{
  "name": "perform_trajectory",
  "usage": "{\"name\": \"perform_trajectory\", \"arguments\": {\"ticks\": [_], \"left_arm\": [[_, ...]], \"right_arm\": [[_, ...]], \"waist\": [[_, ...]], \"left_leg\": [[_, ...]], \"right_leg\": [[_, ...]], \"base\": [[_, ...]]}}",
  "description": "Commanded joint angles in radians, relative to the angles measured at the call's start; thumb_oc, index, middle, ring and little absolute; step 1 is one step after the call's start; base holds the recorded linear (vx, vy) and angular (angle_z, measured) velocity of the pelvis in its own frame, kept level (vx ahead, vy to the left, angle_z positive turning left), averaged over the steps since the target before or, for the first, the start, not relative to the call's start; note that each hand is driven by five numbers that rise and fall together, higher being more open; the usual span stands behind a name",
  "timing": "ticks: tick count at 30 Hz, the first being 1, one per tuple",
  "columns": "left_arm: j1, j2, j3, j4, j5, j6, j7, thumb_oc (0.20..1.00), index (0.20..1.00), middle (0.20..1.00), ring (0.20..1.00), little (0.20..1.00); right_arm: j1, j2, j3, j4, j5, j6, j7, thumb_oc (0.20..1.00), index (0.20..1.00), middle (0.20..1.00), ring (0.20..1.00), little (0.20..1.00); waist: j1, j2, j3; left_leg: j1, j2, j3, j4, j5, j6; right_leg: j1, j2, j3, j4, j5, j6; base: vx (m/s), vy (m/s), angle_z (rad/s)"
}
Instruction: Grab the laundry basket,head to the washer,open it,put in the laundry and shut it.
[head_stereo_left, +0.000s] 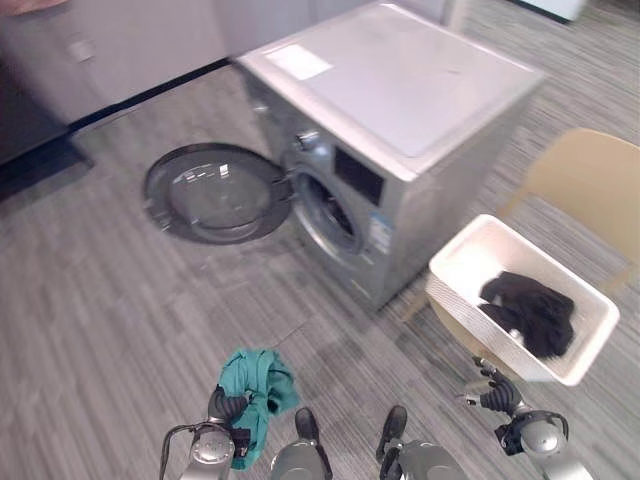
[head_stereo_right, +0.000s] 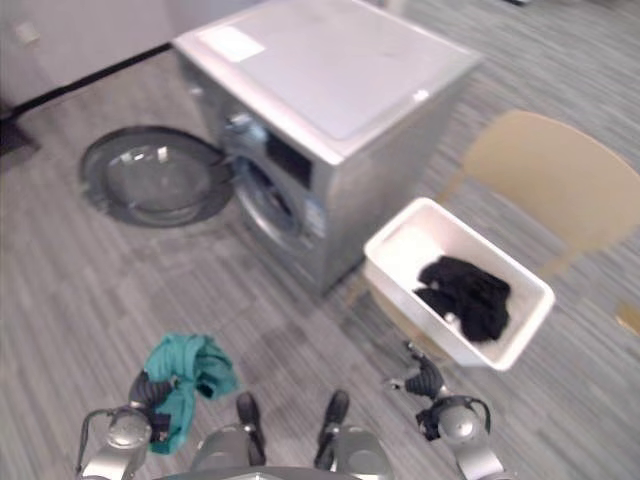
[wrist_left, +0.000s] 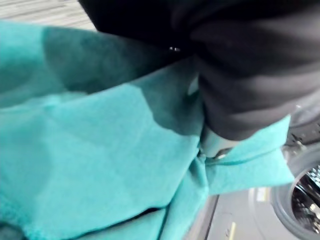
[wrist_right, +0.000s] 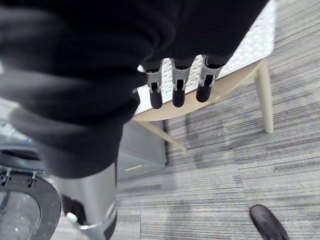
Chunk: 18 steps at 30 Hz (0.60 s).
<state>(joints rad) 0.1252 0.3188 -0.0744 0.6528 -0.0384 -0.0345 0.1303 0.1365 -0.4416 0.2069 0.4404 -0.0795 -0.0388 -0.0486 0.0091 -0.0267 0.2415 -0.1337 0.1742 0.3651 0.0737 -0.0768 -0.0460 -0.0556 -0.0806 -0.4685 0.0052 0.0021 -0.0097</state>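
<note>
Washer (head_stereo_left: 400, 130) sits on the grey floor (head_stereo_left: 110, 320) with its round door (head_stereo_left: 215, 192) swung fully open and lying flat out to the robot's left of the drum opening (head_stereo_left: 325, 212). So the opening step reads as done; loading is the step in hand.

Left hand (head_stereo_left: 228, 410) is low at the near edge of the head view, fingers curled round a teal garment (head_stereo_left: 258, 385). The cloth bunches over the hand and drapes down beside it. In the left wrist view the same teal cloth covers most of the frame, with the washer front and drum rim showing past it, so the hand already points roughly at the target. Grip looks like a bunch pinch, good enough for carrying, but loose ends could snag on the door seal.

Right hand (head_stereo_left: 492, 385) hangs idle just in front of the laundry basket (head_stereo_left: 470, 262). The right wrist view shows its fingers (wrist_right: 172, 87) straight and apart, holding nothing.

The white basket rests on the seat of a tan chair (head_stereo_left: 590, 180) just beside the washer's right side, which puts it at reach height near the drum. A black garment (head_stereo_left: 530, 310) remains inside, against its near wall.

Judgement: roughly mid-load. Teal piece needs to travel forward and into the drum, then the black one, then door shut.
</note>
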Motion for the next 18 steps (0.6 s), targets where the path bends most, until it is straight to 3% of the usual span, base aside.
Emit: {"name": "perform_trajectory", "arguments": {"ticks": [1,3,4,6,8,9,10,11,12,14,18], "left_arm": [[0.008,0.062,0.024,-0.073,-0.016,-0.033,0.038,0.2,0.2,0.2,0.2,0.2],[0.01,0.06,0.022,-0.1,-0.024,-0.033,0.035,0.2,0.2,0.2,0.2,0.2],[0.016,0.059,0.014,-0.114,-0.019,-0.032,0.024,0.2,0.2,0.2,0.2,0.2],[0.013,0.064,0.001,-0.118,-0.007,-0.03,0.017,0.2,0.2,0.2,0.2,0.2],[-0.006,0.074,-0.013,-0.12,-0.002,-0.029,0.015,0.2,0.2,0.2,0.2,0.2],[-0.023,0.09,-0.012,-0.133,-0.01,-0.03,0.02,0.2,0.2,0.2,0.2,0.2],[-0.034,0.098,-0.017,-0.139,-0.009,-0.031,0.031,0.2,0.2,0.2,0.2,0.2],[-0.041,0.103,-0.023,-0.142,-0.012,-0.033,0.031,0.2,0.2,0.2,0.2,0.2],[-0.051,0.098,-0.03,-0.144,-0.021,-0.036,0.03,0.2,0.2,0.2,0.2,0.2],[-0.052,0.093,-0.032,-0.144,-0.022,-0.039,0.024,0.2,0.2,0.2,0.2,0.2],[-0.06,0.091,-0.053,-0.139,-0.014,-0.033,0.016,0.2,0.2,0.2,0.2,0.2]], "right_arm": [[-0.008,-0.001,0.0,-0.041,-0.02,-0.025,-0.026,1.0,1.0,1.0,1.0,1.0],[-0.017,0.0,0.007,-0.047,-0.033,-0.022,-0.025,1.0,1.0,1.0,1.0,1.0],[-0.028,0.007,0.019,-0.042,-0.041,-0.021,-0.02,1.0,1.0,1.0,1.0,1.0],[-0.038,0.023,0.029,-0.03,-0.048,-0.02,-0.022,1.0,1.0,1.0,1.0,1.0],[-0.062,0.046,0.045,-0.016,-0.044,-0.016,-0.021,1.0,1.0,1.0,1.0,1.0],[-0.087,0.065,0.068,-0.02,-0.043,-0.016,-0.019,1.0,1.0,1.0,1.0,1.0],[-0.099,0.073,0.078,-0.027,-0.037,-0.021,-0.025,1.0,1.0,1.0,1.0,1.0],[-0.101,0.077,0.084,-0.034,-0.034,-0.023,-0.025,1.0,1.0,1.0,1.0,1.0],[-0.103,0.076,0.091,-0.035,-0.031,-0.022,-0.028,1.0,1.0,1.0,1.0,1.0],[-0.109,0.077,0.092,-0.027,-0.024,-0.02,-0.026,1.0,1.0,1.0,1.0,1.0],[-0.102,0.073,0.089,-0.028,-0.011,-0.019,-0.03,1.0,1.0,1.0,1.0,1.0]], "waist": [[-0.011,-0.041,-0.058],[-0.007,-0.039,-0.063],[0.002,-0.036,-0.072],[0.008,-0.051,-0.084],[0.013,-0.076,-0.08],[0.009,-0.092,-0.063],[0.004,-0.093,-0.049],[-0.004,-0.092,-0.039],[-0.024,-0.075,-0.018],[-0.031,-0.066,-0.011],[-0.058,-0.053,0.01]], "left_leg": [[-0.071,0.051,0.071,-0.052,0.148,-0.048],[-0.071,0.087,0.112,-0.056,0.173,-0.057],[-0.064,0.084,0.115,-0.055,0.197,-0.057],[-0.066,0.054,0.107,-0.023,0.174,-0.043],[-0.062,0.01,0.095,0.003,0.127,-0.009],[-0.033,-0.04,0.085,-0.009,0.092,0.026],[-0.019,-0.055,0.076,-0.016,0.079,0.037],[-0.002,-0.074,0.056,-0.029,0.069,0.045],[0.036,-0.104,0.016,-0.061,0.06,0.051],[0.058,-0.114,0.008,-0.076,0.052,0.052],[0.106,-0.132,-0.02,-0.088,0.026,0.055]], "right_leg": [[0.157,-0.063,0.026,0.048,-0.192,0.109],[0.178,-0.076,0.006,0.065,-0.199,0.118],[0.207,-0.085,-0.007,0.085,-0.209,0.126],[0.217,-0.124,-0.005,0.129,-0.203,0.133],[0.198,-0.19,0.01,0.226,-0.123,0.15],[0.117,-0.233,0.07,0.367,-0.043,0.164],[0.078,-0.219,0.108,0.4,-0.029,0.164],[0.031,-0.173,0.167,0.424,-0.064,0.153],[-0.066,-0.085,0.26,0.445,-0.133,0.144],[-0.075,-0.076,0.26,0.405,-0.155,0.141],[-0.156,-0.03,0.274,0.327,-0.135,0.13]], "base": [[0.24,0.231,0.69],[0.3,0.258,0.93],[0.45,0.375,0.66],[0.41,0.326,0.35],[0.36,0.329,0.39],[0.3,0.333,0.52],[0.29,0.292,0.55],[0.29,0.2,0.4],[0.24,0.161,0.43],[0.22,0.09,0.7],[0.23,0.006,0.43]]}}
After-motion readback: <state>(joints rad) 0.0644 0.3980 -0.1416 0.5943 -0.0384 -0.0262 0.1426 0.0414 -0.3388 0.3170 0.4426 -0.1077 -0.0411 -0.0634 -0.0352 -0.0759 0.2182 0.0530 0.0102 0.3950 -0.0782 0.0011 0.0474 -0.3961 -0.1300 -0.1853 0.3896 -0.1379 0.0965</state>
